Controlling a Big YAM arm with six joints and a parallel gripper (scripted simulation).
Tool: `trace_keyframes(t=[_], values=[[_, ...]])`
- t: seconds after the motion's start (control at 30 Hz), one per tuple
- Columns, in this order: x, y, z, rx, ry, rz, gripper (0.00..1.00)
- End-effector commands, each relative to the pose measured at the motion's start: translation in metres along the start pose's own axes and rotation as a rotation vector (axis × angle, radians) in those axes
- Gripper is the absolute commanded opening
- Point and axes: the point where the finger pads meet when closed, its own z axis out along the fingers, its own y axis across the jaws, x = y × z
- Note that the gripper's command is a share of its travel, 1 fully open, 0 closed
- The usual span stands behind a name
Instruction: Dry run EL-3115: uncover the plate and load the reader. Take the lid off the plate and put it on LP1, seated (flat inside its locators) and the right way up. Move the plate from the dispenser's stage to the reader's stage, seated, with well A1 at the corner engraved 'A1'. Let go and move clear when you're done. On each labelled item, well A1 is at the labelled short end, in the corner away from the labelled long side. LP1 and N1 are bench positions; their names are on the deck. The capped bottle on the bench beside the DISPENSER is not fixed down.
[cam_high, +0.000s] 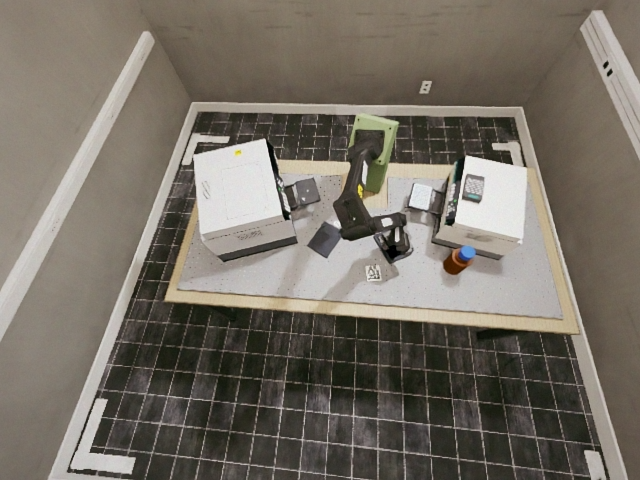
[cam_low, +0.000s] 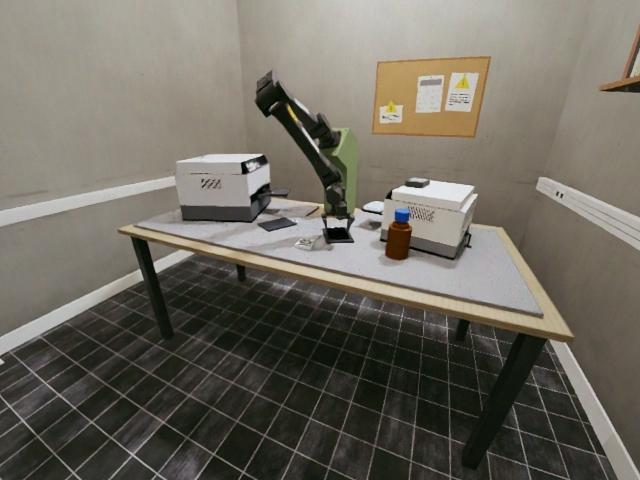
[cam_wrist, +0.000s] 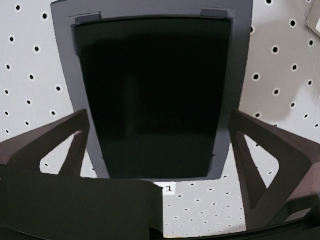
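Observation:
A glossy black rectangle (cam_wrist: 155, 95) (cam_low: 338, 234), which looks like the lid, lies inside the dark locator frame (cam_wrist: 242, 55) of a bench position whose label is mostly hidden. It looks about flat; which way up it is, I cannot tell. My gripper (cam_wrist: 159, 116) (cam_low: 338, 227) is open wide, low over it, with one finger on each side. The plate (cam_high: 421, 197) (cam_low: 373, 206), pale and apparently uncovered, is on the dispenser's stage at the right. The reader's stage (cam_high: 308, 191) (cam_low: 280, 192) at the left holds nothing. The A1 corners are too small to read.
The capped brown bottle (cam_high: 458, 261) (cam_low: 398, 240) stands upright in front of the dispenser (cam_high: 488, 204) (cam_low: 431, 217). The reader (cam_high: 240, 193) (cam_low: 224, 186) is at the left. A dark flat pad (cam_high: 325, 239) (cam_low: 277, 223) and a patterned marker (cam_high: 373, 272) (cam_low: 305, 242) lie on the deck.

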Motion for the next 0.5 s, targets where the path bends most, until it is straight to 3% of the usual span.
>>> trace_keyframes(t=[0.0,0.17,0.47], values=[[0.0011,0.0080,-0.0114,-0.013,-0.006,-0.008,1.00],[0.0110,0.0140,-0.0121,-0.024,0.018,-0.028,1.00],[0.0091,0.0073,-0.0169,-0.015,0.006,-0.013,1.00]])
